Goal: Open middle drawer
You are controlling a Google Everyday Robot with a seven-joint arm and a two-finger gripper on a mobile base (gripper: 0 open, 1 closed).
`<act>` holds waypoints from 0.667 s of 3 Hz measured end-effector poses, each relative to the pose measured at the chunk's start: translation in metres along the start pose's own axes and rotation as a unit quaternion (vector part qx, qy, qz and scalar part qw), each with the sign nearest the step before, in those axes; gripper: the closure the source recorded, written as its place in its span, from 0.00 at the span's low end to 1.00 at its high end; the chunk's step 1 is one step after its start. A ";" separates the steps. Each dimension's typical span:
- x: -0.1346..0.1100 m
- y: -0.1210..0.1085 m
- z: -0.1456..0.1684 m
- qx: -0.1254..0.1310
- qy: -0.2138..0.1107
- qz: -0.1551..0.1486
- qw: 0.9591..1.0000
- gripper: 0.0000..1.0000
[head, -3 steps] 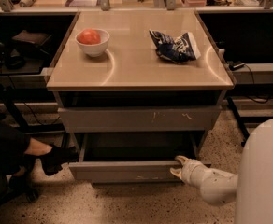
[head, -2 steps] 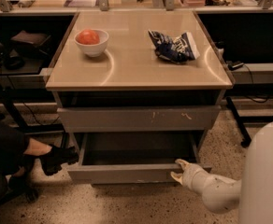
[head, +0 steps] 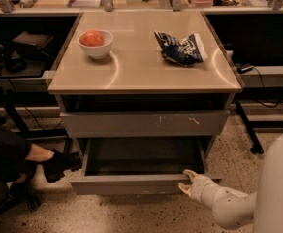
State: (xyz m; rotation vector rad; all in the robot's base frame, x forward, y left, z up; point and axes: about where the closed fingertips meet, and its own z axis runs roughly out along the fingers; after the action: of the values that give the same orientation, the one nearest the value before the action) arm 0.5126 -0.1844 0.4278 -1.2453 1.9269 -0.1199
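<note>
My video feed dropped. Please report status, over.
Gripper grips the middle drawer at its front, right end. Drawer pulled out. A person's shoe close by its left corner.

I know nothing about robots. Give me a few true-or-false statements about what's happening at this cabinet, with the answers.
1. The middle drawer stands pulled out. True.
2. A white bowl with a round red thing in it stands on the tabletop. True.
3. The claw is holding the bowl. False: it is at the right end of the middle drawer's front.
4. The blue bag lies inside the drawer. False: it lies on the tabletop, right of the bowl.
</note>
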 end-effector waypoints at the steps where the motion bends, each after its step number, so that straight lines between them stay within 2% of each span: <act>1: -0.002 -0.001 -0.003 0.000 0.000 0.000 1.000 1.00; 2: 0.004 0.013 -0.011 -0.003 -0.004 0.001 1.000 1.00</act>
State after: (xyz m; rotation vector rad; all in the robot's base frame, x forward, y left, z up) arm 0.4949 -0.1842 0.4268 -1.2456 1.9217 -0.1084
